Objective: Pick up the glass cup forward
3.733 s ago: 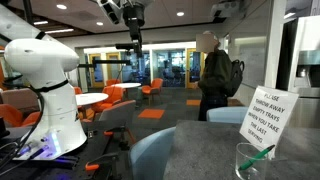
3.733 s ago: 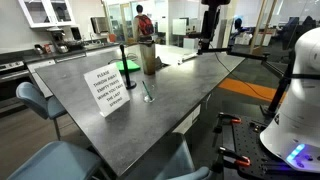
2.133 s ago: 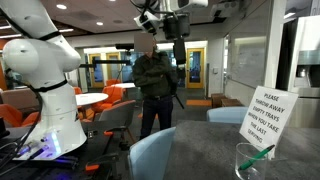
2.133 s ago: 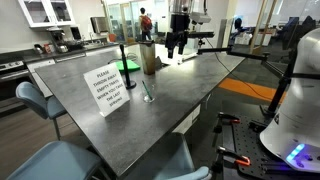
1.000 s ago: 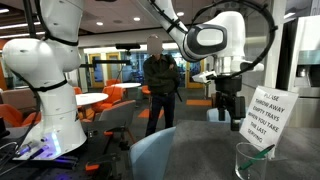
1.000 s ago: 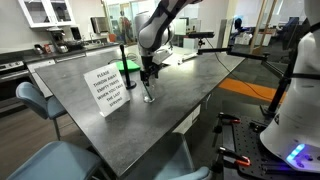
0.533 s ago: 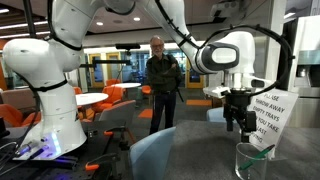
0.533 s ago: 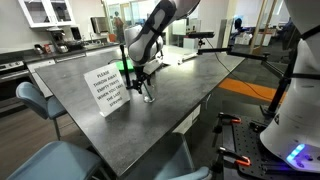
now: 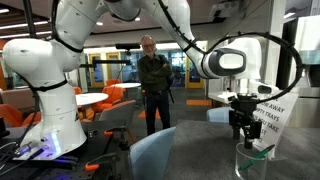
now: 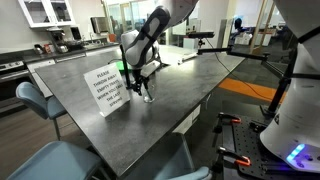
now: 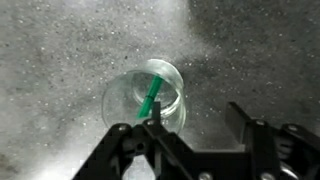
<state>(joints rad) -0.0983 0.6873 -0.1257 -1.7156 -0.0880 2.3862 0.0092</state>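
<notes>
Clear glass with a green pen slanting across it: the glass cup stood upright on the grey speckled table. The jaws hung right over it, spread wide and gripping nothing. In the wrist view one finger overlapped the cup's rim, with the rest of the gap open over bare table. In an exterior view the cup sat just beside the white sign. The white arm reached down from above, and a person stood far behind.
</notes>
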